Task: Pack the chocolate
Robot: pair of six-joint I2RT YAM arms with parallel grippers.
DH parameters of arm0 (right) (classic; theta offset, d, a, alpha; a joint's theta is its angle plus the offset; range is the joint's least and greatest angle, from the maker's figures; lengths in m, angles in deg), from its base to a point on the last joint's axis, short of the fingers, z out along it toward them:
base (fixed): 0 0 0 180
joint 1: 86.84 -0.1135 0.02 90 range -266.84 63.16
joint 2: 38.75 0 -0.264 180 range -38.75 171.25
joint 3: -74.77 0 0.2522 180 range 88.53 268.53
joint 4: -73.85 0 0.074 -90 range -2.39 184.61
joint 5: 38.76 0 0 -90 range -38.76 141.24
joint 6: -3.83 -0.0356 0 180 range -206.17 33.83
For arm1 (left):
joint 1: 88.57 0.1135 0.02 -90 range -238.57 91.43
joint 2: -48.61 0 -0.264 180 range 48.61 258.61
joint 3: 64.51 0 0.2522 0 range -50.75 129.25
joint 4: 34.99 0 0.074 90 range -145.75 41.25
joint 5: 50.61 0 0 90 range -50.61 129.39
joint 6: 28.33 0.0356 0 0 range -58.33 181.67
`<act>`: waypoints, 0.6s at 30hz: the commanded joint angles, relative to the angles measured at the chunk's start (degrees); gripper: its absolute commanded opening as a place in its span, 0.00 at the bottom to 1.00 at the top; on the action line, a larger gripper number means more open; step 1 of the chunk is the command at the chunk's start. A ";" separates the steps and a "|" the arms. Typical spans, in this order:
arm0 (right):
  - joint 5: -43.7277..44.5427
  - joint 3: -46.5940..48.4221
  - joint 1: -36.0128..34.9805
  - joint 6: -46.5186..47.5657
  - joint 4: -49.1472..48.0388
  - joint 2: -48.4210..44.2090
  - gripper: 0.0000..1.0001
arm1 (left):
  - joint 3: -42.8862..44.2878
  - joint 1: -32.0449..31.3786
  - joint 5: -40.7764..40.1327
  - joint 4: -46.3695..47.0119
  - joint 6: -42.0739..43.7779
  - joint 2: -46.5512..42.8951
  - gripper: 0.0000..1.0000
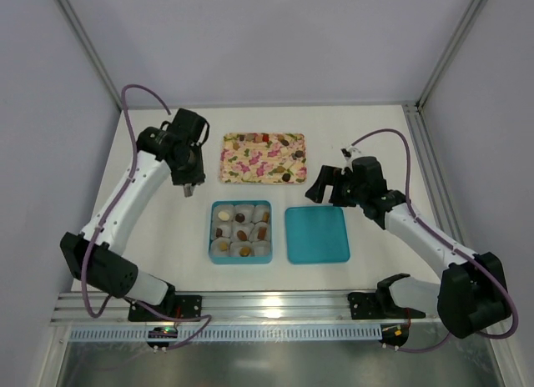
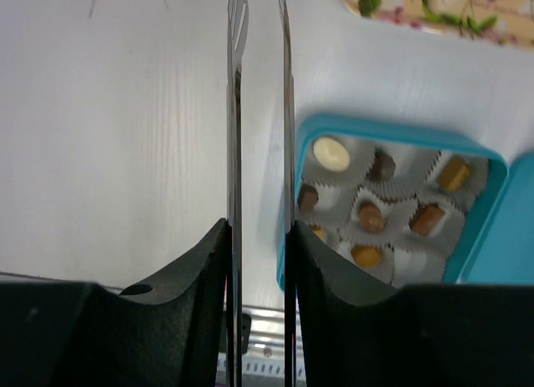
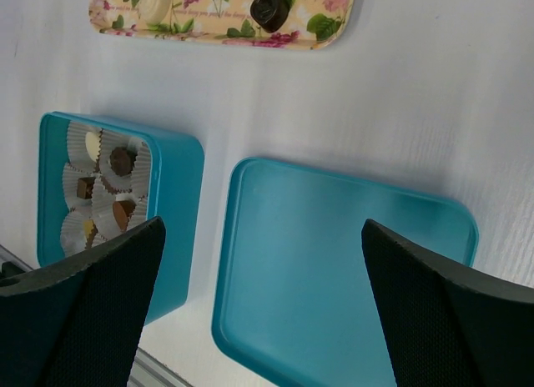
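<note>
Several chocolates (image 1: 286,177) lie on the pink floral tray (image 1: 263,180) at the back, several of them dark (image 3: 269,10). The open teal box (image 1: 210,231) holds paper cups, several with chocolates (image 2: 371,216) in them. My left gripper (image 1: 190,187) hangs over bare table just left of the box (image 2: 392,124). Its thin metal blades (image 2: 259,37) stand a narrow gap apart with nothing between them. My right gripper (image 1: 321,187) is wide open and empty above the teal lid (image 3: 334,262), its fingertips (image 3: 263,228) well apart.
The teal lid (image 1: 317,234) lies flat to the right of the box (image 3: 171,203). The tray shows at the top of both wrist views, left (image 2: 434,12) and right (image 3: 225,28). A metal rail (image 1: 267,304) runs along the near table edge. White walls enclose the table.
</note>
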 commanded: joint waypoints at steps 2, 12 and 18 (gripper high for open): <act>-1.76 2.82 -0.25 1.45 0.62 -2.33 1.00 | 2.83 7.58 -0.44 10.71 4.00 7.31 0.35; -1.32 3.61 -0.25 1.81 1.58 -3.12 1.00 | 7.49 15.68 -0.26 21.96 8.13 22.26 0.38; -1.23 4.93 -0.25 1.89 2.99 -2.42 1.00 | 7.49 19.71 1.58 26.01 10.07 29.19 0.40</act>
